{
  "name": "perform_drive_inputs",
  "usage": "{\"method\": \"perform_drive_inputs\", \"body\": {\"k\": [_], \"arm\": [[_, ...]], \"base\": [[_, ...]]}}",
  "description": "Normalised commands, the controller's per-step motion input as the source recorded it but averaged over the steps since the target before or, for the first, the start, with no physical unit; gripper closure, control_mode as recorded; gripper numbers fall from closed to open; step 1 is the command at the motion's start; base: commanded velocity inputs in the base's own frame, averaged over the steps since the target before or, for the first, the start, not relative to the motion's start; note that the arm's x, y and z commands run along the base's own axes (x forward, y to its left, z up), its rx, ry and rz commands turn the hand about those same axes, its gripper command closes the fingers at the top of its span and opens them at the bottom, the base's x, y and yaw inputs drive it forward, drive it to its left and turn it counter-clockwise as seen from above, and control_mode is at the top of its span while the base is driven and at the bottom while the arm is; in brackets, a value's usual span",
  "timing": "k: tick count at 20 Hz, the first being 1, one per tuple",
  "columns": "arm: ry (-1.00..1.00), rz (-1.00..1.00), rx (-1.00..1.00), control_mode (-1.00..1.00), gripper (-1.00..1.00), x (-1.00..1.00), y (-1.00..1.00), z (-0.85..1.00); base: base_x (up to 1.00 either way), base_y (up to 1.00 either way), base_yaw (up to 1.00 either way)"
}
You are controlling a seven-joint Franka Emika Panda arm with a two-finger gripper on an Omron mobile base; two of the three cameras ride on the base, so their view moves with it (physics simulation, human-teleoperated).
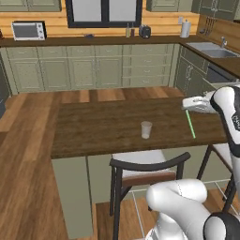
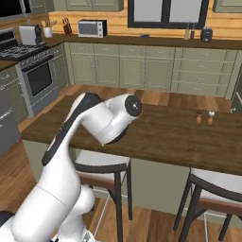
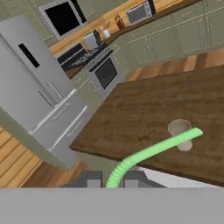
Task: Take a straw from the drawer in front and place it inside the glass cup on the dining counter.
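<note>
My gripper (image 1: 186, 108) is shut on the upper end of the thin green straw (image 1: 191, 124), above the dark wood dining counter (image 1: 93, 126). The straw hangs tilted, with its lower tip near the counter's front edge. The small clear glass cup (image 1: 146, 130) stands upright near the middle of the counter, well left of the straw. In the hand view the straw (image 3: 153, 151) runs out from between the fingertips of the gripper (image 3: 113, 181), and its far end lies across the cup (image 3: 179, 129). The drawer is out of view.
A dark-framed chair (image 1: 147, 166) is tucked under the counter's near side, and stools (image 2: 101, 163) stand along it. Two small shakers (image 2: 204, 117) sit on the counter's right part. A stove (image 3: 105, 72) and a fridge (image 3: 39, 100) stand beyond the counter's far end.
</note>
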Motion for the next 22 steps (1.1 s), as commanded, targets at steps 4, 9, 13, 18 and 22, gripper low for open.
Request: {"method": "perform_drive_inputs", "body": {"k": [4,9,13,18,22], "arm": [[-0.2,0.29,0.19,-1.0,1.0,0.37,0.11,0.21],[-0.27,0.3,0.13,-1.0,1.0,0.14,0.05,0.05],[-0.25,0.28,0.09,-1.0,1.0,0.08,0.26,0.0],[-0.21,0.21,0.08,-1.0,1.0,0.25,0.09,0.0],[-0.04,0.06,0.0,-1.0,1.0,0.4,0.0,0.0]], "base": [[0.0,0.0,0.0],[0.0,0.0,0.0],[0.0,0.0,0.0],[0.0,0.0,0.0],[0.0,0.0,0.0]]}}
